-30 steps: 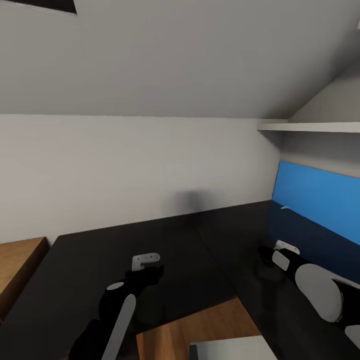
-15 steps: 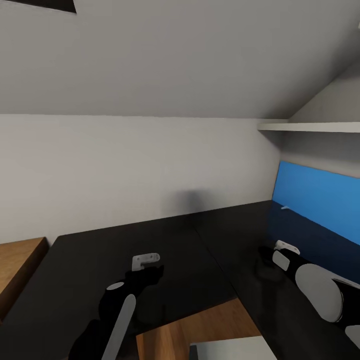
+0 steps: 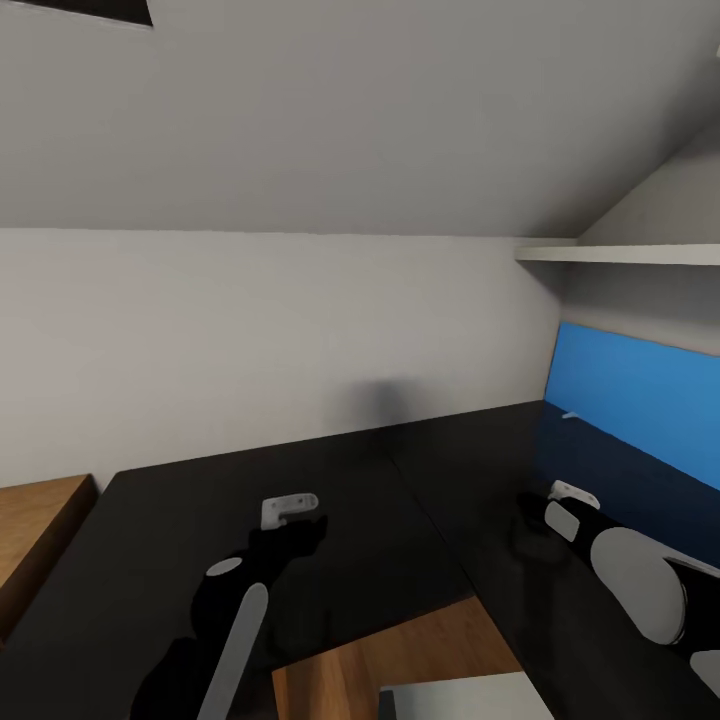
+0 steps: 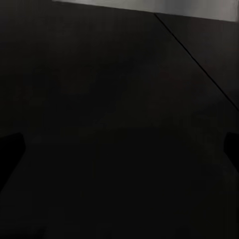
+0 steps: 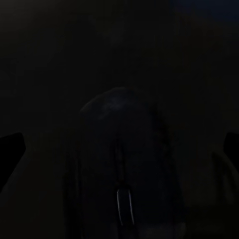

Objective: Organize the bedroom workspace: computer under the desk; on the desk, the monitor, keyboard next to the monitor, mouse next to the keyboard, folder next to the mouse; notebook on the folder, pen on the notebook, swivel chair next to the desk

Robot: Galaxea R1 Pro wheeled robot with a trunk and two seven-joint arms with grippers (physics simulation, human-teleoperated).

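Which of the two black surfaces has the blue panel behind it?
The desk on the right, under the right tool; a bright blue panel runs along its back. The other black surface backs onto bare wall.

The mouse is barely readable in the dark; the table runs off the right edge.

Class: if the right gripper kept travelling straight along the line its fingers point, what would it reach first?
Probably the dark rounded computer mouse centred ahead in the right wrist view, lying on the glossy black desk top. Depth is unclear in that dark picture.
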